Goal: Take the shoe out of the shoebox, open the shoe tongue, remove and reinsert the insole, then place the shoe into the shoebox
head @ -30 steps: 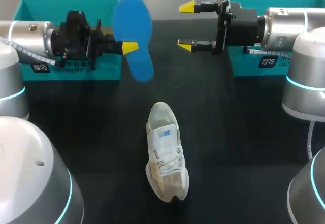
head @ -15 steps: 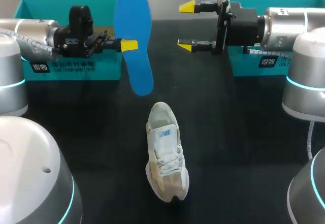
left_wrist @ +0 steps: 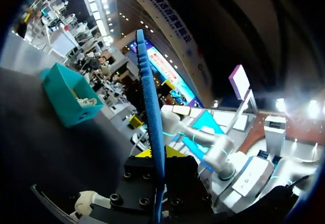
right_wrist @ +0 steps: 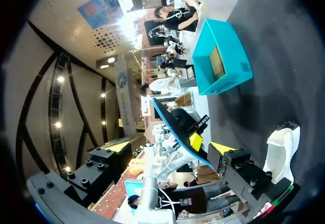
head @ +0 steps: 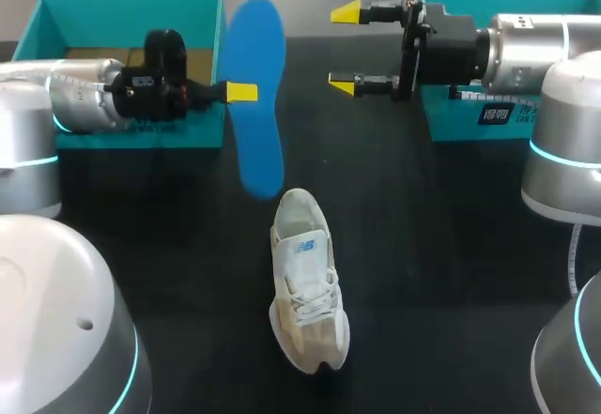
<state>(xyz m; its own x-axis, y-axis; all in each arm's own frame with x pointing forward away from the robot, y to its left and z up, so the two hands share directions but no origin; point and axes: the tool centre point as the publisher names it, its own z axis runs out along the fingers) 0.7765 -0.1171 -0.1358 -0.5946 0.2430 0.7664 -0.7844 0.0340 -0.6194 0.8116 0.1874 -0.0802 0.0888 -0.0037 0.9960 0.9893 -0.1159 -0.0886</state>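
A blue insole hangs upright above the black table, with my left gripper shut on its edge; its lower end is just behind the shoe's heel. In the left wrist view the insole stands edge-on between the yellow tips. The white and beige shoe lies on the table in the middle, toe towards the front. My right gripper is held open at the back, right of the insole, with nothing between its fingers. Ahead of it, the right wrist view takes in the insole and the shoe.
A teal shoebox stands at the back left behind my left arm. A second teal shoebox stands at the back right under my right arm. Bare black table surrounds the shoe.
My left wrist has turned and the insole has come down and slightly to the right, closer to the shoe's heel. The right arm and the shoe have not moved.
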